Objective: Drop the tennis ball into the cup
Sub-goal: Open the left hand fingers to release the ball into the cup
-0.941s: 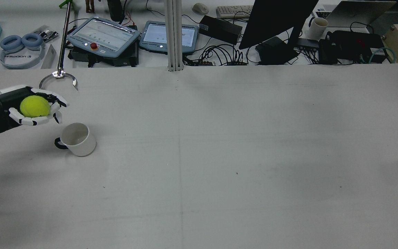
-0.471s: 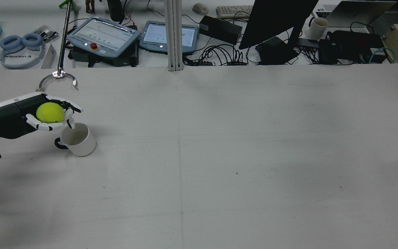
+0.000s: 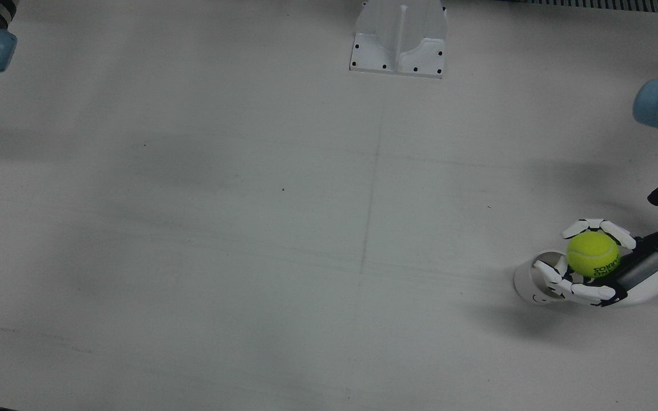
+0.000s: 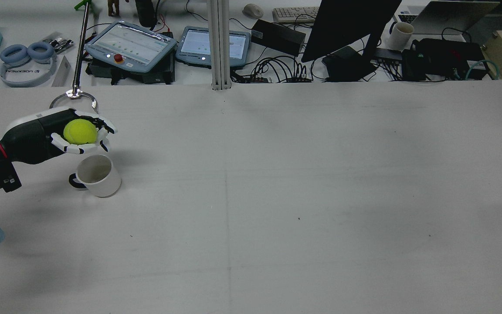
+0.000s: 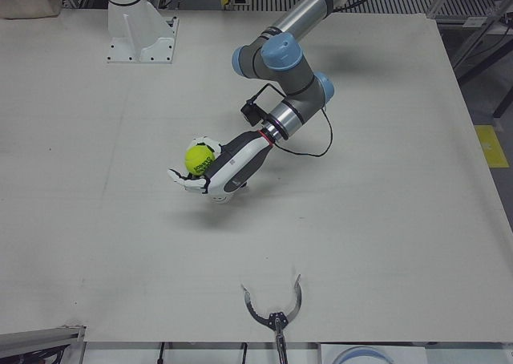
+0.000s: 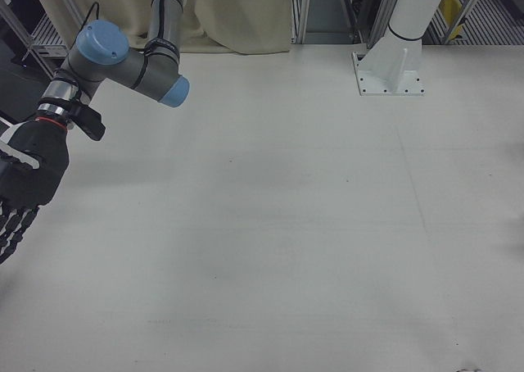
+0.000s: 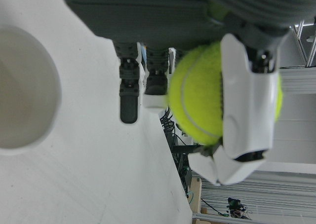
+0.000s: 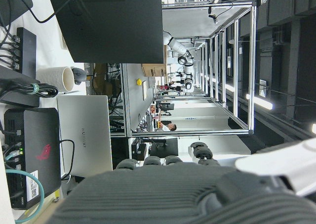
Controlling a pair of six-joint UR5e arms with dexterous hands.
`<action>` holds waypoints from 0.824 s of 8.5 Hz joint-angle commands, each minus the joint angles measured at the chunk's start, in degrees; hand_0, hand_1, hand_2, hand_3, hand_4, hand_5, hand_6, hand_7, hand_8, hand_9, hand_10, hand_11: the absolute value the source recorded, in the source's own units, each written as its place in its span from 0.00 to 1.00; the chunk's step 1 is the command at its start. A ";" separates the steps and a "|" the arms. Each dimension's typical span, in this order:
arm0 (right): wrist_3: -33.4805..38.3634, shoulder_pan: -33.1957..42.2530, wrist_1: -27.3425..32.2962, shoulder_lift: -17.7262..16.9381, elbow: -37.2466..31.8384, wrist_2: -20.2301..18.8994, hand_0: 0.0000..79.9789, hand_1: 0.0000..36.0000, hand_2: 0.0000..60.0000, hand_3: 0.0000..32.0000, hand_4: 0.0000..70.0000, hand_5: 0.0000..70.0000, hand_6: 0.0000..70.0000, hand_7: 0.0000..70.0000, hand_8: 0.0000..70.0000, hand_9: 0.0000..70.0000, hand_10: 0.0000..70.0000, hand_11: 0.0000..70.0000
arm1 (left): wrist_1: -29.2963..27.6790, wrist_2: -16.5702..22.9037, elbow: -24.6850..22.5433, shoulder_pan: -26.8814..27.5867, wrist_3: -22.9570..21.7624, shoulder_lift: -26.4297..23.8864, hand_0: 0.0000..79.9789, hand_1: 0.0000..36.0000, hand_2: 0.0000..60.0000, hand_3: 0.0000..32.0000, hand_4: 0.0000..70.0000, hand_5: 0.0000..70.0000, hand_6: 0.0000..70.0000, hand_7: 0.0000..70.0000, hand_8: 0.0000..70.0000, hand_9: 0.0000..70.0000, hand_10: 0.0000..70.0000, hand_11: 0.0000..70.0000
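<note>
Overhead, your left hand (image 4: pixel 79 135) cradled the tennis ball (image 4: pixel 79 131) — the cup (image 4: pixel 98 175) sat just below and toward the robot.

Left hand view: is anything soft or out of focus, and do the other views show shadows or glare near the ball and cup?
Left hand view: the cup at the edge is blurred and washed out; the tennis ball is sharper. Front view: a soft dark shadow lies on the table beside the left hand. Rear view: broad faint shadows cross the table, no hard glare.
</note>
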 commanded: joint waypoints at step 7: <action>0.00 0.00 0.00 0.00 -0.03 0.00 0.00 0.00 0.00 0.00 0.00 0.00 0.00 0.00 0.00 0.00 0.00 0.00 | -6.00 0.19 -0.14 -0.14 -1.34 5.13 0.62 0.73 0.50 0.00 0.03 0.03 0.01 0.21 0.00 0.02 0.00 0.00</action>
